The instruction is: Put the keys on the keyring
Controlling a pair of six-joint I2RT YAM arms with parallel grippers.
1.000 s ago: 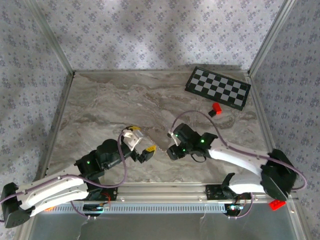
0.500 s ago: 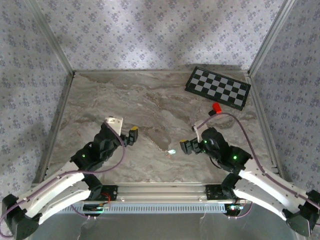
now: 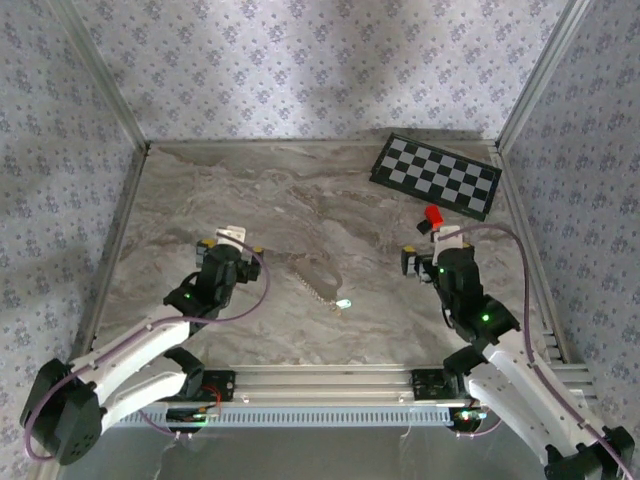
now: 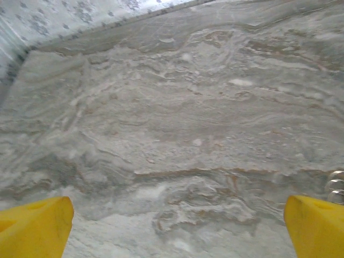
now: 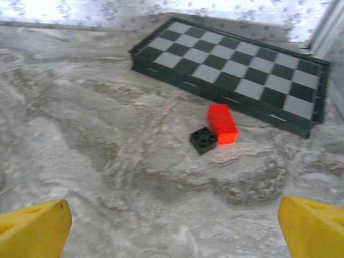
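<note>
Top external: key (image 3: 343, 303) lies between both parted jaws.

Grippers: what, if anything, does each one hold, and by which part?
Nothing. The left gripper and right gripper are open and empty; chain and key lie on the table.

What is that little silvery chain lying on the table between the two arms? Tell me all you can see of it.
The chain is a thin string of small silvery links, metal by its look. It lies loose and flat on the marbled table, running on a slant from its far end down toward the near edge. At its near end sits a tiny key with a pale mint-green head; whether the two are joined is too small to tell. Nothing else touches it.
</note>
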